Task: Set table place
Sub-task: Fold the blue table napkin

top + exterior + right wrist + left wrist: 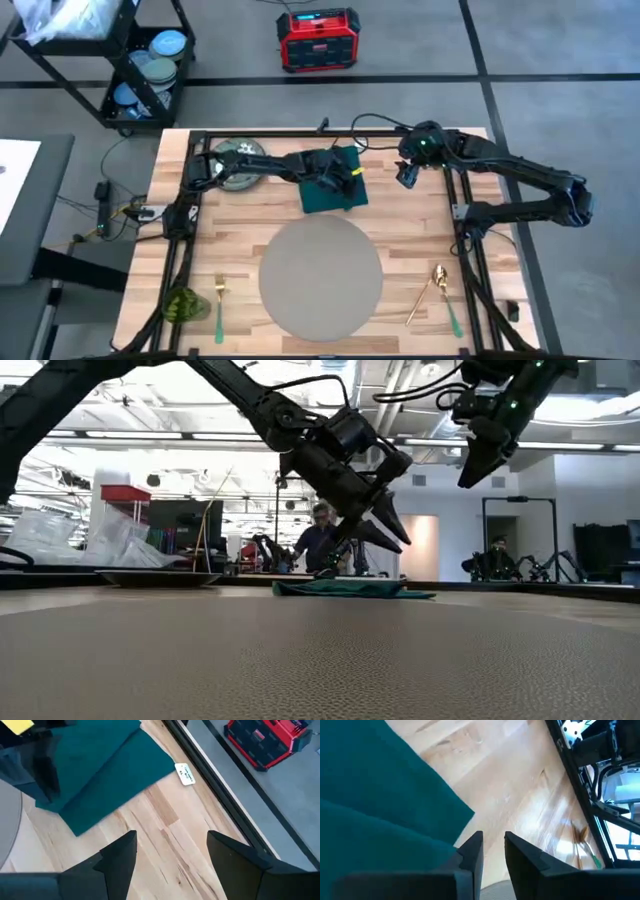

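- I see grey floor [560, 60] crossed by dark lines.
- A red and black box [318, 40] sits on it.
- A black wire cart [140, 70] holds blue plates.
- Ceiling strip lights [150, 435] glow; a person [318, 540] sits beyond.

The table [250, 215] is light wooden butcher-block with black rails. At its centre near edge lies the plain grey placemat [321, 276]. Beyond it the napkin [335, 184] is dark teal, with a small white tag [185, 774]. The plate [238, 166] at far left is green and patterned. Fork [219, 298] and spoon [432, 290] are gold with green handles. Both arms are dark. The box [318, 40] on the floor is red and black.
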Robot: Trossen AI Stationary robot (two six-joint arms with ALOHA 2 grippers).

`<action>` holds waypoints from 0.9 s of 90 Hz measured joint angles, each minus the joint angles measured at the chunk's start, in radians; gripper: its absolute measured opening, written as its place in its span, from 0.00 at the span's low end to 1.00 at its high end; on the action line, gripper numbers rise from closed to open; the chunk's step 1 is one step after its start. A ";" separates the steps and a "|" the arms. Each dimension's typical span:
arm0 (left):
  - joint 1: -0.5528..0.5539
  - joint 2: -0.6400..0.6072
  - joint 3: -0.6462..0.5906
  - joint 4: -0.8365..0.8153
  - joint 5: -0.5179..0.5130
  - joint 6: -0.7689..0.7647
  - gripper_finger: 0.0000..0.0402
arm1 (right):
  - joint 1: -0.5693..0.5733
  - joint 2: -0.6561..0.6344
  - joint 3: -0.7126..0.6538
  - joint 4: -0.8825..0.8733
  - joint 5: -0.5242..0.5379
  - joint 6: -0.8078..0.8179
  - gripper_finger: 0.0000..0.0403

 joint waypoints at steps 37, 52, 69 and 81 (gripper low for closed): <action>0.012 -0.354 -0.169 -0.311 -0.260 -0.025 0.15 | 0.008 0.000 0.000 0.056 -0.087 0.037 0.57; -0.064 -0.443 -0.444 -0.150 -0.277 -0.209 0.15 | 0.008 0.000 0.000 0.089 -0.087 0.072 0.57; -0.095 -0.442 -0.583 0.002 -0.290 -0.303 0.10 | 0.008 0.002 0.000 0.128 -0.087 0.092 0.57; -0.097 -0.442 -0.588 -0.025 -0.326 -0.269 0.03 | 0.000 0.002 0.000 0.132 -0.087 0.118 0.57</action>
